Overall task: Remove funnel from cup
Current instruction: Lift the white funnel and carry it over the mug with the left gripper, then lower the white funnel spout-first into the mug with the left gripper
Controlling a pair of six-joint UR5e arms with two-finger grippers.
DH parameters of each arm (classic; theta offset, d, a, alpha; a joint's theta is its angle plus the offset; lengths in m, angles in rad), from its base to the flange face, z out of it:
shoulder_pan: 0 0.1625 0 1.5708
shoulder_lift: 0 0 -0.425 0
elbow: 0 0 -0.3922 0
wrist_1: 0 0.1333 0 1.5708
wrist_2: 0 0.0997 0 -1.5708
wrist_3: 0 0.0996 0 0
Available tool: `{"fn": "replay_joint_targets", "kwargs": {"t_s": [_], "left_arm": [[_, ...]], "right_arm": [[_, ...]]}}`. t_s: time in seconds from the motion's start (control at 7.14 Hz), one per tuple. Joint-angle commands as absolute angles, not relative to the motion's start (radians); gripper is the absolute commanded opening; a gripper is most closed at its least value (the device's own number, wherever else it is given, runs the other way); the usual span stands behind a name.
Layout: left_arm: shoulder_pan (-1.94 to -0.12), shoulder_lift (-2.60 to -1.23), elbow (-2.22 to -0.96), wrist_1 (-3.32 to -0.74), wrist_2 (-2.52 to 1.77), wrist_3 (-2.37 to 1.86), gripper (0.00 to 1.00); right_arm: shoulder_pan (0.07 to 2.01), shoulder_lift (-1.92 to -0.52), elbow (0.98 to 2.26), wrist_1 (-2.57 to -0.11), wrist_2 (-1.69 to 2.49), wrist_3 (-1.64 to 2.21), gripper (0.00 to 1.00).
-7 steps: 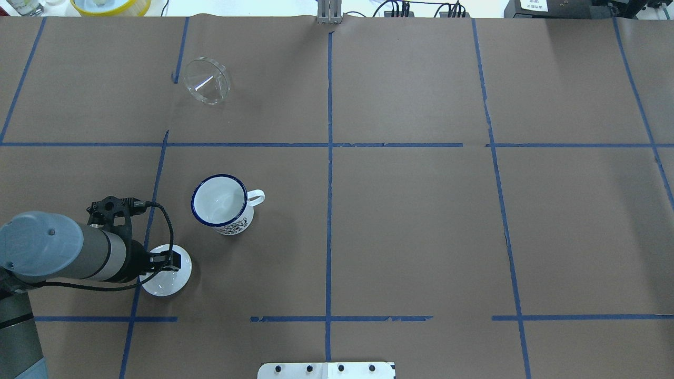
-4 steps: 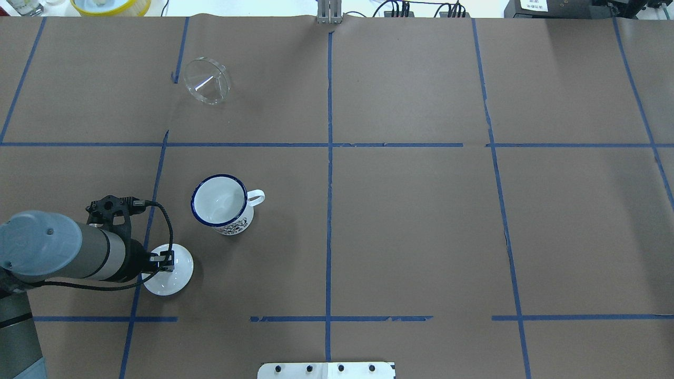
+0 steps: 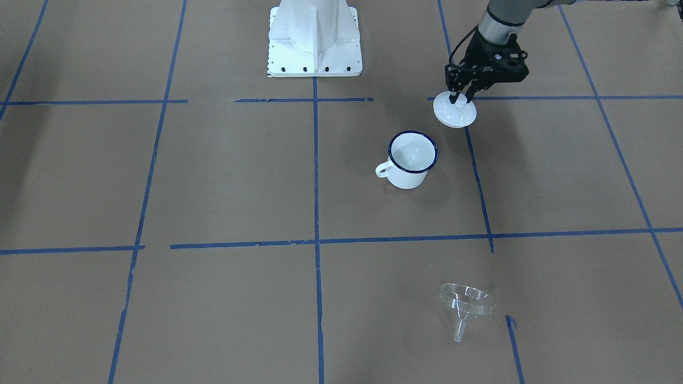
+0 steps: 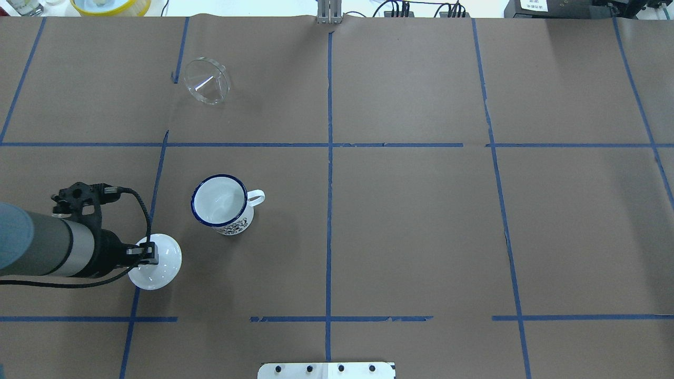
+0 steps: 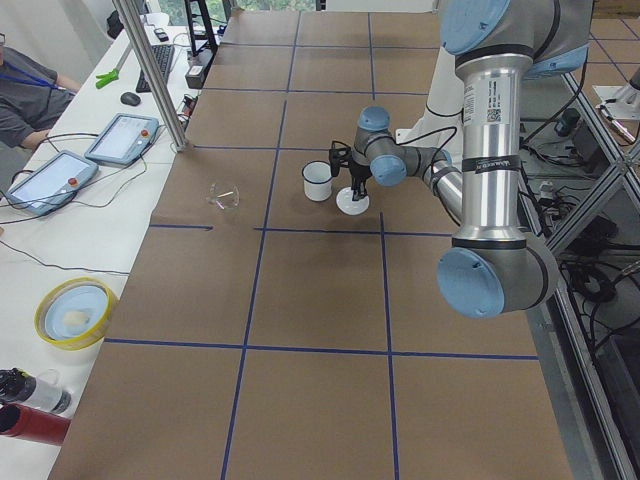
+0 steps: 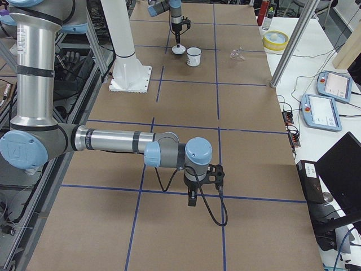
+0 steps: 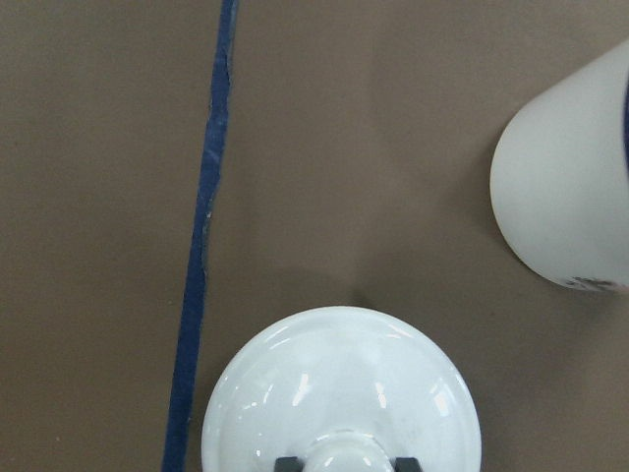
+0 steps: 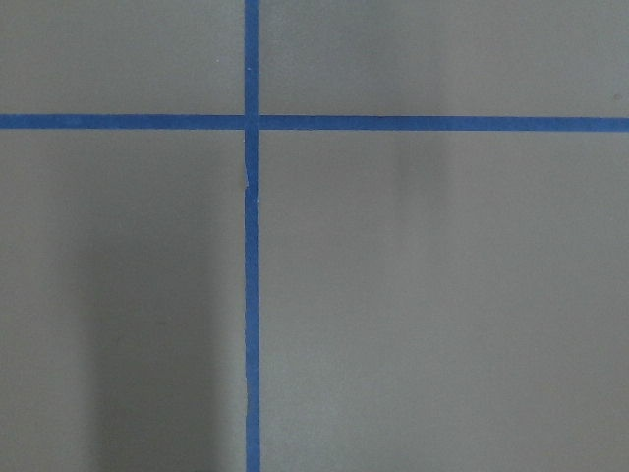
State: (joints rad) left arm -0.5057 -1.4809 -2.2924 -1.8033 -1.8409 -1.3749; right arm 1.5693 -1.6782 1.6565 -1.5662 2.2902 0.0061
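The clear funnel (image 4: 208, 80) lies on its side on the paper, far from the cup; it also shows in the front view (image 3: 465, 304). The white cup (image 4: 220, 202) with the blue rim stands upright and empty (image 3: 411, 160). My left gripper (image 4: 149, 252) is shut on the knob of a white round lid (image 4: 158, 266), to the cup's left, and seems to hold it well above the table. The left wrist view shows the lid (image 7: 339, 393) and the cup's side (image 7: 570, 187). My right gripper (image 6: 192, 199) hangs over bare paper far off; it is wide open.
The robot's base plate (image 3: 315, 37) sits at the near middle edge of the table. Blue tape lines divide the brown paper. A yellow bowl (image 4: 110, 5) and teach pendants (image 5: 50, 180) lie beyond the table's far edge.
My left gripper has moved straight up, carrying the white lid with it. The cup and the funnel have not moved.
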Motion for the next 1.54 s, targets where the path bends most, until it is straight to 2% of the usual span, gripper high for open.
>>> {"fn": "replay_joint_targets", "kwargs": {"t_s": [0.0,0.14,0.28,0.42,0.98,1.4], "left_arm": [[-0.575,-1.550,-2.452,-1.540,-1.899,-1.373,0.00],[-0.609,-1.736,-2.430,-1.370,-1.907,-1.373,0.00],[-0.609,-1.961,-2.334,-1.210,-1.908,-1.371,0.00],[-0.607,-2.080,-2.212,-1.192,-1.908,-1.371,0.00],[-0.655,-2.109,-1.963,-1.365,-1.910,-1.302,0.00],[-0.653,-2.099,-1.956,-1.368,-1.925,-1.298,0.00]], "right_arm": [[1.569,-1.678,1.657,-1.566,2.290,0.006,1.00],[1.569,-1.678,1.657,-1.566,2.290,0.006,1.00],[1.569,-1.678,1.657,-1.566,2.290,0.006,1.00],[1.569,-1.678,1.657,-1.566,2.290,0.006,1.00],[1.569,-1.678,1.657,-1.566,2.290,0.006,1.00],[1.569,-1.678,1.657,-1.566,2.290,0.006,1.00]]}}
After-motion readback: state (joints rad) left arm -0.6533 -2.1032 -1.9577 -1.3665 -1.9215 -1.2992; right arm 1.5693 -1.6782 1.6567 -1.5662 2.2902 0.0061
